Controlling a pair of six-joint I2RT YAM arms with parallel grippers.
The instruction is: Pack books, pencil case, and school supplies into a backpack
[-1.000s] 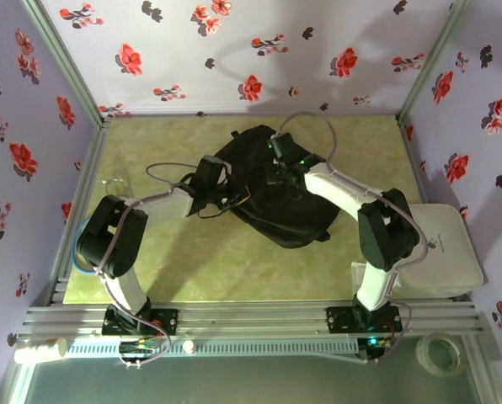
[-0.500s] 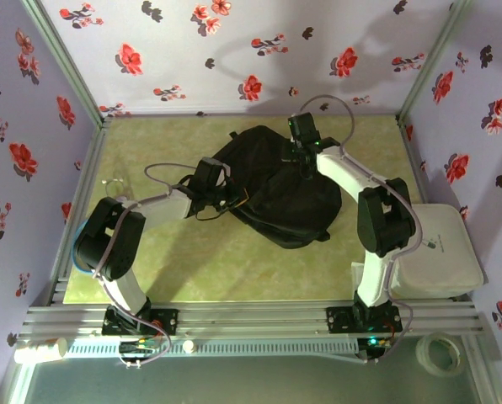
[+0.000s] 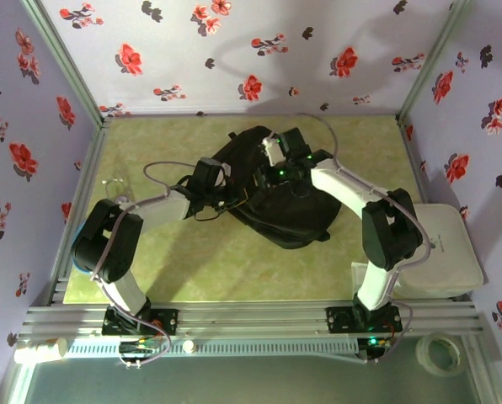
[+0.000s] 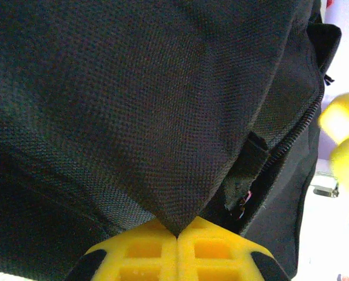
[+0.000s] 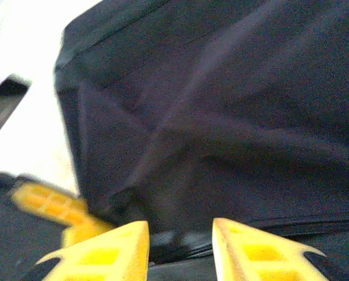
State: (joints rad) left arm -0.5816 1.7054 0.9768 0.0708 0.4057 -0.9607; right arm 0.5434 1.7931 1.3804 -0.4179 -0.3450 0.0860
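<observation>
Black backpack [image 4: 133, 105] fabric pinched between closed left fingers [image 4: 157, 252]; right fingers [image 5: 116, 254] parted, empty, facing backpack.

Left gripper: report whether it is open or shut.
Shut. The left gripper has its yellow fingers pressed together, pinching a peak of the black backpack fabric between them.

**No legible writing**

No word, number or brand mark can be read in any view. The backpack [image 3: 295, 217] shows plain black weave up close, with no label visible. A small dark mark on the white box [image 3: 446, 257] at the right is too small to make out.
</observation>
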